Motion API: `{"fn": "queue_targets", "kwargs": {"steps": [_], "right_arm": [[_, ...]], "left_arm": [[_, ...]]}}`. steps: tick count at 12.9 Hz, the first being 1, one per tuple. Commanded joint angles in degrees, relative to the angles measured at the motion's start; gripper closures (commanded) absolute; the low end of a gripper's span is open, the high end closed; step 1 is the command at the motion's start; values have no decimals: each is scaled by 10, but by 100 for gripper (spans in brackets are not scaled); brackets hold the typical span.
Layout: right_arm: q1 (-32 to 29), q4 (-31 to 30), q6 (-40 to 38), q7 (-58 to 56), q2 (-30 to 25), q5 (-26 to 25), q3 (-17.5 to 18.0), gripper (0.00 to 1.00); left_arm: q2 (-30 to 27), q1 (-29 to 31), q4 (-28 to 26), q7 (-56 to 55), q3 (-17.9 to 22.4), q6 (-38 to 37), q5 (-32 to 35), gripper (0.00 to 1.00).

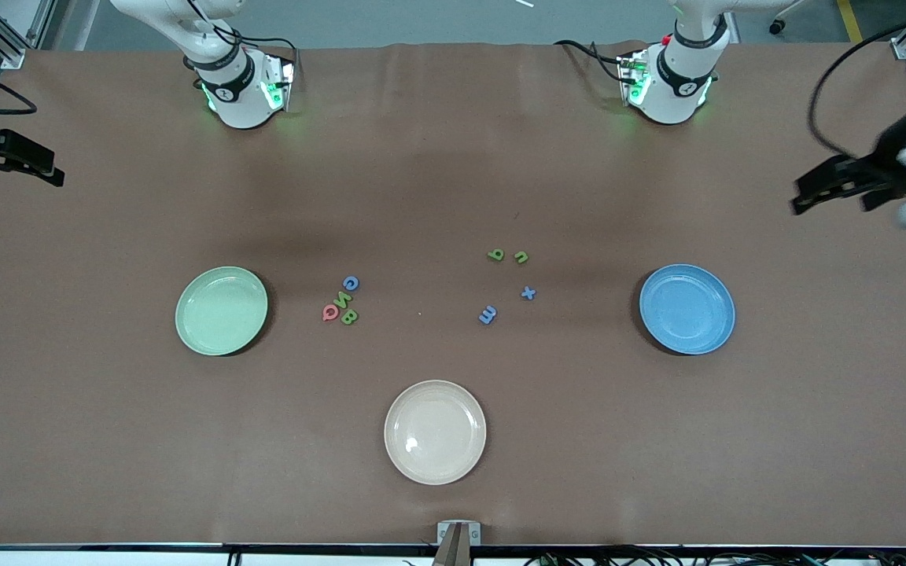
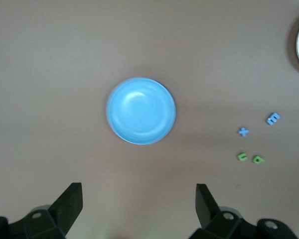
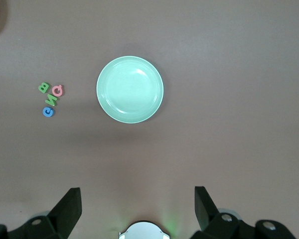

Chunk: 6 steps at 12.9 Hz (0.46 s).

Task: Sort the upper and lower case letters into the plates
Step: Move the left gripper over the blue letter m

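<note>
The mint green plate point(image 1: 221, 310) point(image 3: 130, 89) lies toward the right arm's end and the blue plate point(image 1: 687, 308) point(image 2: 141, 110) toward the left arm's end. Beside the mint plate cluster blue G point(image 1: 351, 283), green N point(image 1: 344, 299), red Q point(image 1: 330, 313) and green B point(image 1: 349, 317). Closer to the blue plate lie two green lowercase letters point(image 1: 495, 255) point(image 1: 521, 257), blue x point(image 1: 528, 293) and blue m point(image 1: 487, 315). My left gripper point(image 1: 830, 200) point(image 2: 139, 199) hangs open high over the table's end. My right gripper point(image 1: 16, 169) point(image 3: 138, 201) is open too, high over its end.
A cream-beige plate point(image 1: 435, 431) sits nearer the front camera, between the two coloured plates. The arms' bases point(image 1: 242, 90) point(image 1: 669, 82) stand at the table's back edge. A brown mat point(image 1: 453, 196) covers the whole table.
</note>
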Motion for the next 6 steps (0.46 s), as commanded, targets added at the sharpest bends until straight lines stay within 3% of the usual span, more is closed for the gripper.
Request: {"fn": "queue_targets", "kwargs": {"steps": [1,6], "right_arm": [[-2,-15,2,4,-13,1,1,0],[6,-15,2,4,-13,1,3,0]], "left_arm": [[68,-8,-6,-122,-69,40,4,0],[185,-98,-29,-304,-82,189,23,0]]}}
